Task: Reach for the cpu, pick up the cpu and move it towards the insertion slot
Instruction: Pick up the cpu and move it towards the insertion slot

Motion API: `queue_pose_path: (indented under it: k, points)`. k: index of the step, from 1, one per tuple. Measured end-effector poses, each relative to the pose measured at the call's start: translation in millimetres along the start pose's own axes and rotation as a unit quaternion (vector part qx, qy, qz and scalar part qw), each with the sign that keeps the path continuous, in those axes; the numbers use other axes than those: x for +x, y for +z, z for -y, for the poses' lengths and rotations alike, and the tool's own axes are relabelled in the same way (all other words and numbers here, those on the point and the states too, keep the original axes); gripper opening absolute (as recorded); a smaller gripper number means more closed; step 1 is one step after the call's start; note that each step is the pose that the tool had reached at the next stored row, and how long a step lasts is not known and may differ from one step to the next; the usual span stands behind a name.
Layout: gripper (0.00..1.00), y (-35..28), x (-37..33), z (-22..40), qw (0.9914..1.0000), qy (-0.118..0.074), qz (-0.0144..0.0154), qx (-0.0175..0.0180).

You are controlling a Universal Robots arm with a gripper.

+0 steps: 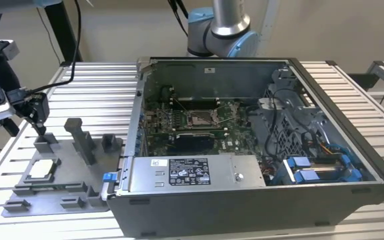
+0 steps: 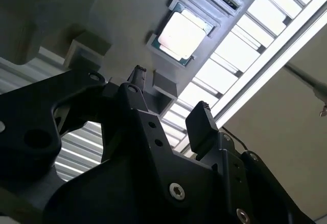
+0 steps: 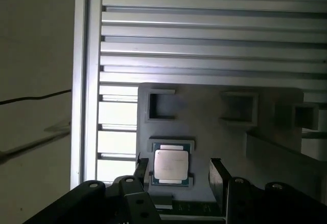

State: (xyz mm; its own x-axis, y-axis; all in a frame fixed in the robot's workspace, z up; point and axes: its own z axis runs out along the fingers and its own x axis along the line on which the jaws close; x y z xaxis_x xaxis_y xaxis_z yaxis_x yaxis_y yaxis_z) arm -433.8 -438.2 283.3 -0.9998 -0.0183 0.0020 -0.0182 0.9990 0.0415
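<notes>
I'm reaching for the chip [image 3: 171,165]: claw [image 2: 170,88] spread wide, hovering above it on the tray [image 3: 214,137]; gripping needs a straight drop.

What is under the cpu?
The cpu lies in a framed seat of the grey plate, which rests on the slatted table. The seat's floor beneath the chip is covered by it.

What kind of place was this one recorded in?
Probably a robotics lab bench for computer assembly: an open computer case on a slatted aluminium table, a robot arm behind it, and a grey fixture tray holding the cpu.
</notes>
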Motion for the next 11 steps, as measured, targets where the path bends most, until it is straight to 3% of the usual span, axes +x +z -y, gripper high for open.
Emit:
queue_pose_path:
  k: [5, 11]
  points:
    - [1.0, 2.7, 0.0, 0.1, 1.0, 0.0, 0.0002, -0.0001]
    - [1.0, 12.3, -0.1, 2.0, 1.0, 0.0, 0.0001, -0.0001]
